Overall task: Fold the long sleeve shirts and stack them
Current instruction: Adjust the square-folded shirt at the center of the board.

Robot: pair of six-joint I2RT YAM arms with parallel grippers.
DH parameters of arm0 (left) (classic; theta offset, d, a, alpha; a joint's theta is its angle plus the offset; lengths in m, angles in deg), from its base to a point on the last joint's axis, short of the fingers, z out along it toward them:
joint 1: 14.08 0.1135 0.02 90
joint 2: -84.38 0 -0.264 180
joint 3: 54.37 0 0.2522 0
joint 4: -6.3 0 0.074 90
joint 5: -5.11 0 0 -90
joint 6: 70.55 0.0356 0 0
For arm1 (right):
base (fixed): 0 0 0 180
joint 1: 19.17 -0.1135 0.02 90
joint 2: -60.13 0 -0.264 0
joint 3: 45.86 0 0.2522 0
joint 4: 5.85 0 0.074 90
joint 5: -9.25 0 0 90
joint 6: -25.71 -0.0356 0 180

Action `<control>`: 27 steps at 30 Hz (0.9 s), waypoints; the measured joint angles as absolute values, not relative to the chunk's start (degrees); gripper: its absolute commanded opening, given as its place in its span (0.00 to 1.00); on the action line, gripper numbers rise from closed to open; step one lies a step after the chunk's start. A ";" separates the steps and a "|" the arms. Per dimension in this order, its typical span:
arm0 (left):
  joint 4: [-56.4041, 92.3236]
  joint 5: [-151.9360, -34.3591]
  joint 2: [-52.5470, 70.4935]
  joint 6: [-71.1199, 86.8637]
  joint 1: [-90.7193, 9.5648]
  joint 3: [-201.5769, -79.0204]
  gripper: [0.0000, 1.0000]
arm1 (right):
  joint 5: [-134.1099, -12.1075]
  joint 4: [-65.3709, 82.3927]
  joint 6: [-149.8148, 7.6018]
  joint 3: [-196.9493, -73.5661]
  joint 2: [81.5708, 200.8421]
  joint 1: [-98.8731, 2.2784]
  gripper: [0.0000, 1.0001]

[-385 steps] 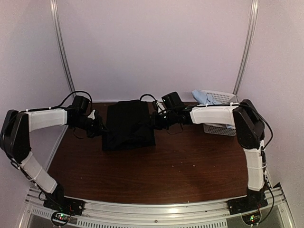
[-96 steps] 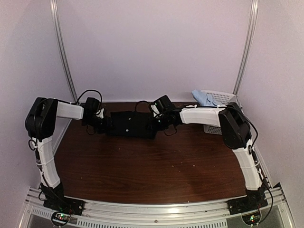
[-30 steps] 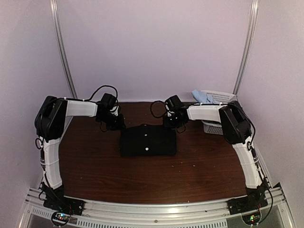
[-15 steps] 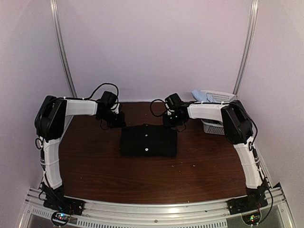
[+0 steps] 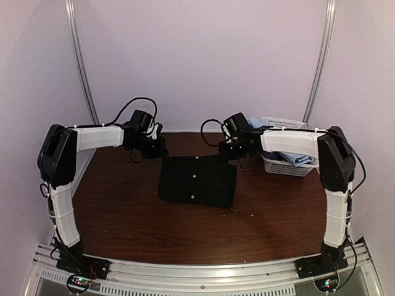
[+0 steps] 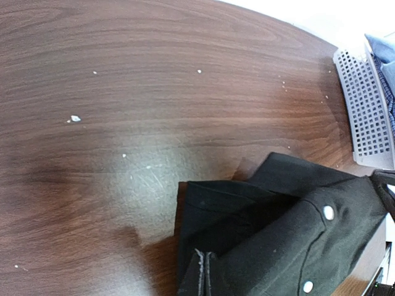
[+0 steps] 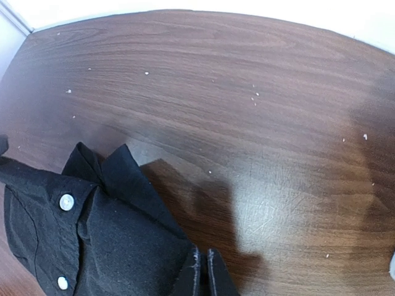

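The black long sleeve shirt point(image 5: 197, 180) lies folded into a rectangle in the middle of the table, small pale buttons facing up. My left gripper point(image 5: 162, 150) is shut on its far left corner, and the left wrist view shows the closed fingertips point(image 6: 208, 274) pinching black cloth point(image 6: 296, 234). My right gripper point(image 5: 227, 152) is shut on the far right corner; its tips point(image 7: 203, 271) meet at the edge of the cloth point(image 7: 92, 234). The far edge is raised off the wood. A pale blue shirt point(image 5: 295, 158) and a blue-and-white patterned one point(image 6: 387, 92) sit in the basket.
The white lattice basket point(image 5: 285, 125) stands at the back right of the brown table point(image 5: 123, 216), close to my right forearm. Its wall point(image 6: 364, 105) shows in the left wrist view. Pale walls and metal posts enclose the back and sides.
Both grippers have shut on the far corners of the black shirt and lifted its far edge. The shirt has shifted slightly right and toward the near side, and the right arm swung off the basket.
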State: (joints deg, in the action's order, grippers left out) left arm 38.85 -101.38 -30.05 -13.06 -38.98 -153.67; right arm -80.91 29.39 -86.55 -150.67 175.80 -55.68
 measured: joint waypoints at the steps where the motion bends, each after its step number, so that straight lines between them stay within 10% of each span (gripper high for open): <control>1: 38.83 -101.53 -30.05 -13.02 -39.07 -153.67 0.00 | -80.91 29.17 -86.53 -150.60 176.48 -55.68 0.15; 27: 37.87 -103.19 -32.02 -11.88 -40.78 -159.37 0.00 | -84.24 31.27 -87.58 -143.94 170.27 -55.57 0.00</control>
State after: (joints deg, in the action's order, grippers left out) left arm 37.87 -103.19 -32.02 -11.88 -40.78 -159.37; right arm -84.24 31.27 -87.58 -143.94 170.27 -55.57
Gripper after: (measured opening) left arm 0.008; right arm 0.021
